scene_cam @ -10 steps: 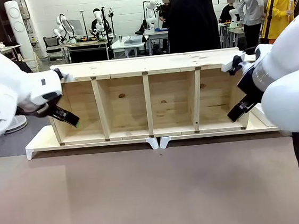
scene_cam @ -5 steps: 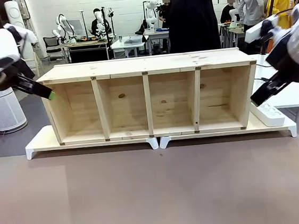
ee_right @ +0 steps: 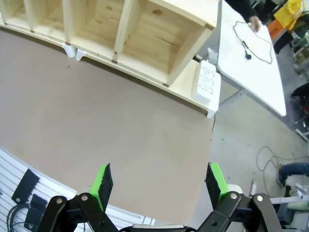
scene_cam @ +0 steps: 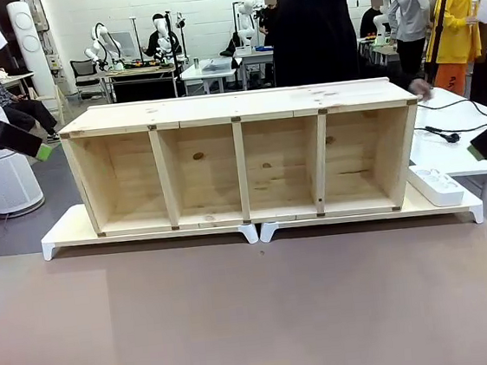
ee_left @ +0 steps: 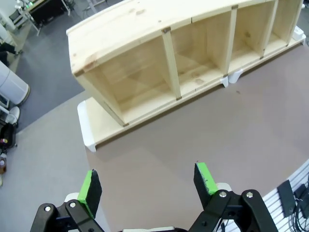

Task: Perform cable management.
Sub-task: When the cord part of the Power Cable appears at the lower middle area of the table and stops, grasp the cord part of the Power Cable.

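Note:
The cable is a thin black cord lying in a loop on the white side table, right of the wooden shelf. Its small plug rests on that table. In the right wrist view the cable lies at the top right, with a person's hand at its far end. My left gripper hangs at the far left, high above the floor. The left wrist view shows this gripper open and holding nothing. My right gripper is at the far right edge, and the right wrist view shows it open and holding nothing.
A white power strip lies on the white base board by the shelf's right end, and is seen again as the power strip in the right wrist view. The brown table top spreads in front. A person in black stands behind the shelf.
Both arms have swung up and outward, away from the shelf ends to the picture's edges. The cable and a person's hand now show at the right.

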You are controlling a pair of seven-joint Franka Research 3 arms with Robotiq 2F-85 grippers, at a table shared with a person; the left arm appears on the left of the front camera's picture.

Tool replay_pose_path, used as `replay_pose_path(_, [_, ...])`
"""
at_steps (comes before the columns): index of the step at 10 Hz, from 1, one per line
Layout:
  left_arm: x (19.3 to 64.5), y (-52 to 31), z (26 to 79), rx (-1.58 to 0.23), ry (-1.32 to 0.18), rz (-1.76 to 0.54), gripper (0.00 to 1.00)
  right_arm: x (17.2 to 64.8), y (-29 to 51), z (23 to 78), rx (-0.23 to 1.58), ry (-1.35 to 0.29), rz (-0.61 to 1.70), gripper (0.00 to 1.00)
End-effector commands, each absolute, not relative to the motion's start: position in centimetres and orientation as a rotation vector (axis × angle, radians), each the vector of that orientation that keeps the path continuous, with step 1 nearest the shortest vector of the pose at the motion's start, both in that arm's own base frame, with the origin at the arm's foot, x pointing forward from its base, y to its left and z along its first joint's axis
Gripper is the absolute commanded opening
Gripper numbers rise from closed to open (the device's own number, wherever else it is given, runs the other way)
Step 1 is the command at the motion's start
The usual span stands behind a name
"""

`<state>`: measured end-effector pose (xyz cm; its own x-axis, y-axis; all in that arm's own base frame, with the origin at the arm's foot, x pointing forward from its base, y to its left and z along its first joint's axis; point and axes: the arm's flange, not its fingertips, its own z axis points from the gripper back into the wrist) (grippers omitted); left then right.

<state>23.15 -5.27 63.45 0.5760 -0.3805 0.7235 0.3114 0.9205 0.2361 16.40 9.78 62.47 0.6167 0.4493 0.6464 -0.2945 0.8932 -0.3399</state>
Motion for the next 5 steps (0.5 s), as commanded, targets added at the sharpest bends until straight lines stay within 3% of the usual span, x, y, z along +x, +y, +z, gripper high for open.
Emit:
replay_pose_path(1, [14.5,-2.2,42.1,0.067,-0.867,-0.365,1.0,13.5,6.0,46.7,-0.184,-0.816,0.419,1.0])
replay_pose_path(2, [15.0,-2.3,41.9,0.045,-0.864,-0.385,1.0,13.9,6.1,46.6,-0.168,-0.817,0.425,1.0])
replay_pose_path(3, [22.4,-4.9,63.4,0.082,-0.849,-0.399,1.0,16.3,9.9,62.4,-0.198,-0.801,0.43,1.0])
replay_pose_path(5, [22.4,-4.9,63.4,0.082,-0.849,-0.399,1.0,16.3,9.9,62.4,-0.198,-0.801,0.43,1.0])
